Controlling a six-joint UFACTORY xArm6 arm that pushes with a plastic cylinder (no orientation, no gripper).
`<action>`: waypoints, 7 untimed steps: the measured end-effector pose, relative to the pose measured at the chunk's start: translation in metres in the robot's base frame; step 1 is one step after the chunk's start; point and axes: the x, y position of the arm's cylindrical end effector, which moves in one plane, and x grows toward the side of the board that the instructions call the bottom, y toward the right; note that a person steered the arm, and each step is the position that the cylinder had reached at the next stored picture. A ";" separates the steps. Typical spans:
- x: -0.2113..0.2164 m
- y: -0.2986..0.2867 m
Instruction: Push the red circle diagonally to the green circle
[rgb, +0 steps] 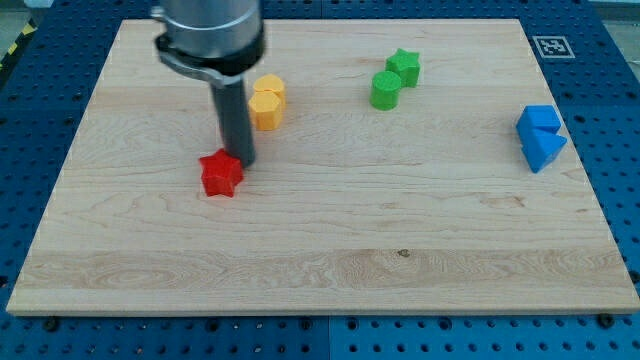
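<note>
Presently my tip (243, 160) rests against the upper right of a red star-shaped block (221, 175), left of the wooden board's (330, 250) centre. The green cylindrical block (385, 90) sits near the top edge, touching a green star block (405, 67). No red circle is visible; no gripper is fitted.

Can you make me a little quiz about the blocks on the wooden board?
1. True or false: my tip touches the blue blocks.
2. Which block sits right beside my tip? A) red star B) green star C) green circle
3. Fill in: the two ____ blocks sit just above the red star in the view, towards its top.
Key: 1 false; 2 A; 3 yellow.
</note>
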 end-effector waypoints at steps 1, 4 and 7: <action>-0.026 -0.029; 0.008 -0.032; -0.046 0.002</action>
